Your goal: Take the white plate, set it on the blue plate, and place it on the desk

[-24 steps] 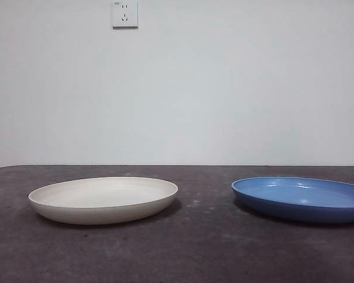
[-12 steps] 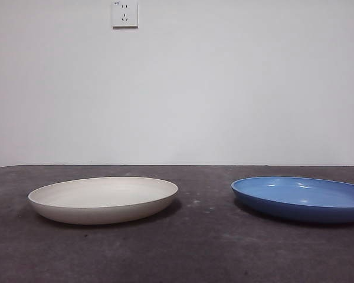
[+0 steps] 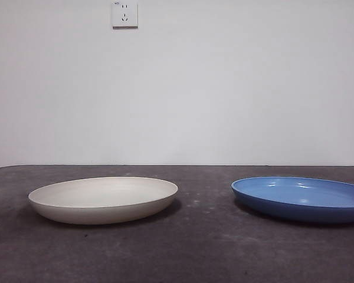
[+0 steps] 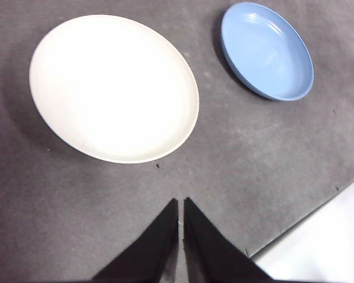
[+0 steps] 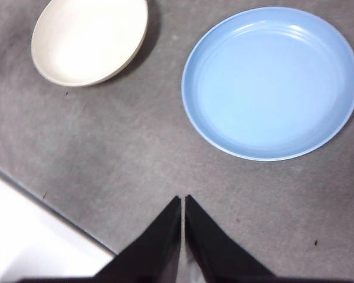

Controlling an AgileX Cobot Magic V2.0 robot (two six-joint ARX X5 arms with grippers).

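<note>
The white plate [image 3: 104, 199] lay flat on the counter [image 3: 200, 253] in the front view, well apart from the blue plate [image 3: 301, 198]; no arm showed. In the left wrist view the left gripper [image 4: 181, 203] hung high above the counter near the plate, fingers pressed together, empty. In the right wrist view the right gripper [image 5: 183, 200] hung likewise near the blue plate. The low sloping rim gives little hold, so a pinch could slip.

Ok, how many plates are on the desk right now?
2. The white plate sits on the left of the desk in the front view, the blue plate on the right, apart from it. Neither is stacked or held; nothing appears hidden.
</note>
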